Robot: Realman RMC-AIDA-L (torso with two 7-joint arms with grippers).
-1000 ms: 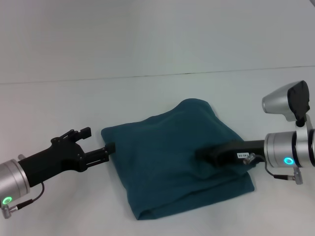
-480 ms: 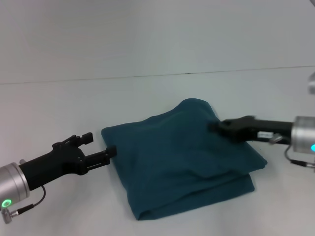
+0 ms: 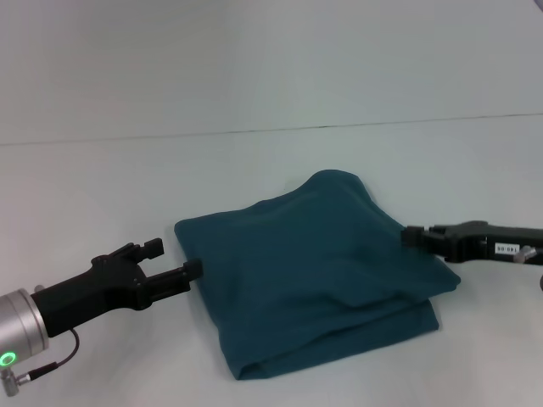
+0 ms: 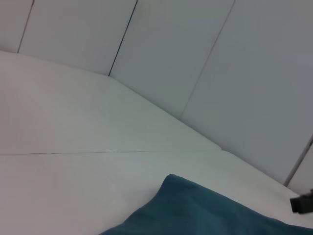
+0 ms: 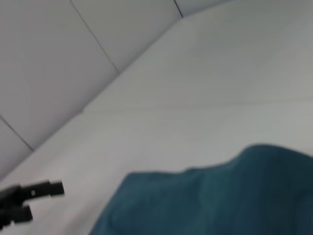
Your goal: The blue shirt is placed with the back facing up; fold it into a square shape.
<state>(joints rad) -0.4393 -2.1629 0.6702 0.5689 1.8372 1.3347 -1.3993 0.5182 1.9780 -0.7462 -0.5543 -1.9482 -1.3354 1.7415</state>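
The blue shirt (image 3: 314,271) lies folded into a rough square bundle in the middle of the white table. It also shows in the left wrist view (image 4: 205,215) and the right wrist view (image 5: 220,196). My left gripper (image 3: 174,259) is open and empty, just beside the shirt's left edge, its lower fingertip (image 3: 193,269) nearly touching the fabric. It shows far off in the right wrist view (image 5: 34,198). My right gripper (image 3: 414,237) is low at the shirt's right edge, off the top of the bundle. Its tip shows in the left wrist view (image 4: 303,202).
The white table (image 3: 102,186) runs to a pale wall at the back, with a seam line (image 3: 254,131) between them. Bare table surface lies on all sides of the shirt.
My right gripper has pulled back to the right, off the shirt's top to its right edge. My left gripper has moved slightly to the front. The shirt stays folded in place.
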